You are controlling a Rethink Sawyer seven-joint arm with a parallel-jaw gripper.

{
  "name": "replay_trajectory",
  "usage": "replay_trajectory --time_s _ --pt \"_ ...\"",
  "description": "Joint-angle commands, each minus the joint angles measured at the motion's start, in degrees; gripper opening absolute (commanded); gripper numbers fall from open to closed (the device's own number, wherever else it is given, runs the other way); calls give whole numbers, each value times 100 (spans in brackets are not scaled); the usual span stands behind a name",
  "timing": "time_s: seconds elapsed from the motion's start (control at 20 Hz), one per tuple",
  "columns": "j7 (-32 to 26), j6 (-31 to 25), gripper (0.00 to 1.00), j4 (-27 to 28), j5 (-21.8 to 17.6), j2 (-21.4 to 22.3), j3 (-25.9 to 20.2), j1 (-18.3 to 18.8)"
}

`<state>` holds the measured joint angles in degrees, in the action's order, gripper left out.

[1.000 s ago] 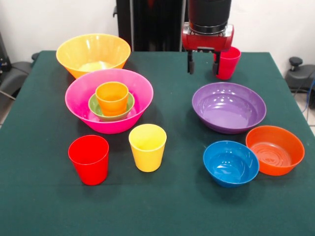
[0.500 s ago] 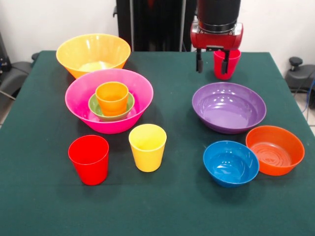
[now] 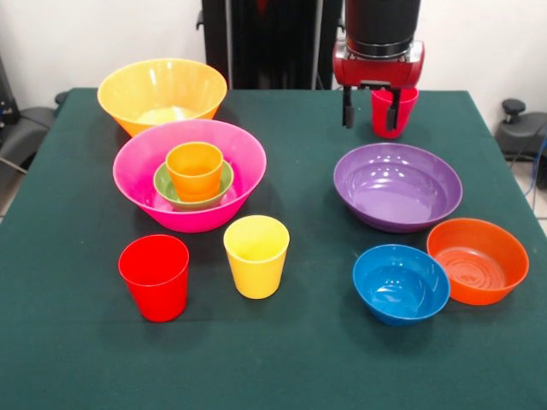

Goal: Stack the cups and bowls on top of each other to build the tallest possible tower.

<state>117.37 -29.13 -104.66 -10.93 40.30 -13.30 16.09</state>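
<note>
My gripper (image 3: 369, 115) hangs open at the table's far side, right by the crimson-pink cup (image 3: 407, 107). Its left finger is outside the cup and its right finger overlaps the cup's left part. The tower is the big hot-pink bowl (image 3: 190, 218) holding the small green bowl (image 3: 165, 190) with the orange cup (image 3: 195, 169) in it. The orange-yellow bowl (image 3: 162, 90) stands behind it. The red cup (image 3: 155, 278) and the yellow cup (image 3: 256, 256) stand in front. The purple bowl (image 3: 397, 184), blue bowl (image 3: 401, 286) and orange bowl (image 3: 477, 260) sit on the right.
The green table (image 3: 282, 359) carries everything. The robot's black pedestal (image 3: 265, 43) stands behind the far edge. Chair parts show at both side edges of the picture.
My gripper has moved right, from beside the crimson-pink cup to over its left part. Everything else has stayed in place.
</note>
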Motion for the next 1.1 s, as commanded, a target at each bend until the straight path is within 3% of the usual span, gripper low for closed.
replay_trajectory --time_s 0.05,0.45,0.65,1.1 --pt "971 660 100 166 -6 -635 220 -366" --pt "1750 771 100 361 548 -761 872 -1369" --pt "1693 742 100 463 706 -841 956 -1486" --pt "1479 880 100 367 755 -839 844 -1349"
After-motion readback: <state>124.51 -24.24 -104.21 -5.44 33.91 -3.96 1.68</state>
